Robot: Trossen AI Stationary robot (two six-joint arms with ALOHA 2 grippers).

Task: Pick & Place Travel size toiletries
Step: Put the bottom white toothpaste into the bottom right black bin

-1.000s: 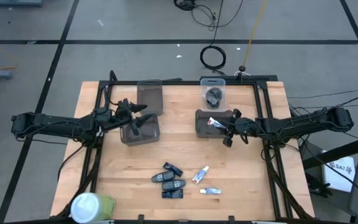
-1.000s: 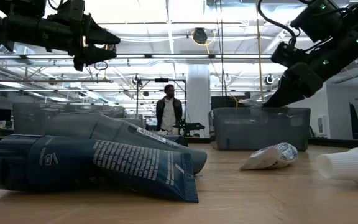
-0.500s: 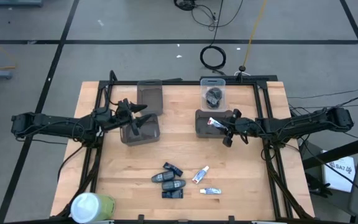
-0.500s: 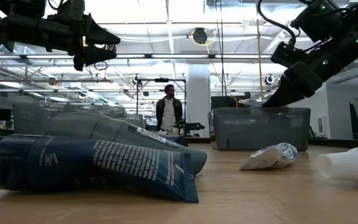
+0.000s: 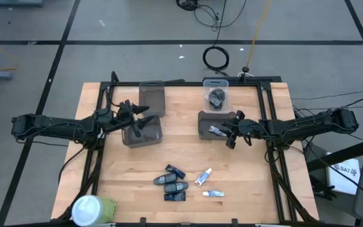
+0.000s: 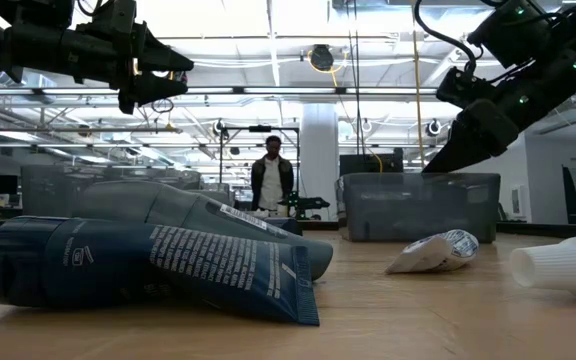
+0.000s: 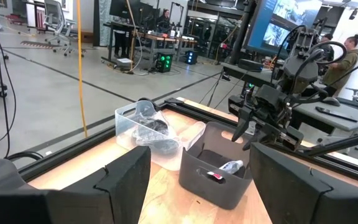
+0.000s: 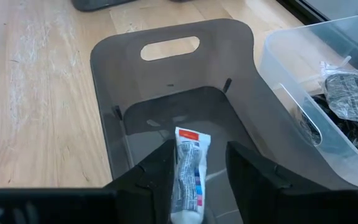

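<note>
Tube (image 8: 188, 168), white with unreadable red-blue print, lies in grey bin (image 8: 166, 74); right gripper (image 8: 194, 163) released.

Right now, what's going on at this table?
The right gripper hangs open over the grey bin on its side, and a small white tube lies in that bin below its fingers. The left gripper is open above another grey bin. More small tubes and dark packets wait near the table's front edge.
</note>
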